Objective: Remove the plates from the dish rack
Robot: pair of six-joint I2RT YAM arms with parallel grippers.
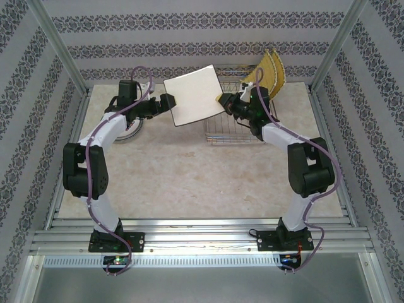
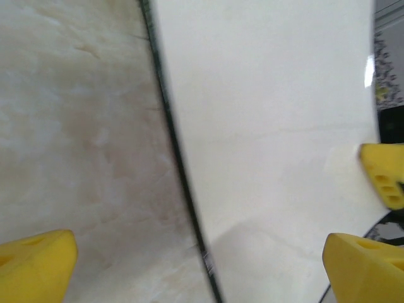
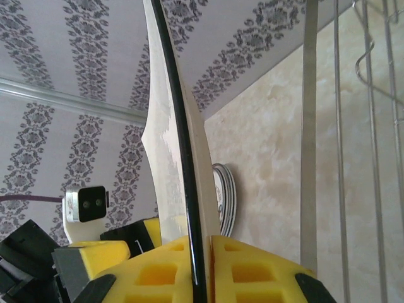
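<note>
Top external: right gripper [image 1: 223, 101] is pinching one edge of the white plate [image 1: 196, 95]; left gripper [image 1: 169, 102] is gaping around the other. It is looking stiff, slippery, breakable.

A robotics lab cell dressed up as a home kitchen — patterned wallpaper [image 1: 189, 47] hangs on panels inside a bare aluminium frame [image 1: 60, 53], a marble-look tabletop [image 1: 189, 183] carries a wire dish rack [image 1: 228, 132], and the left arm [image 1: 85, 170] and right arm [image 1: 309, 167] are bolted to a slotted metal rail [image 1: 202, 238].
</note>
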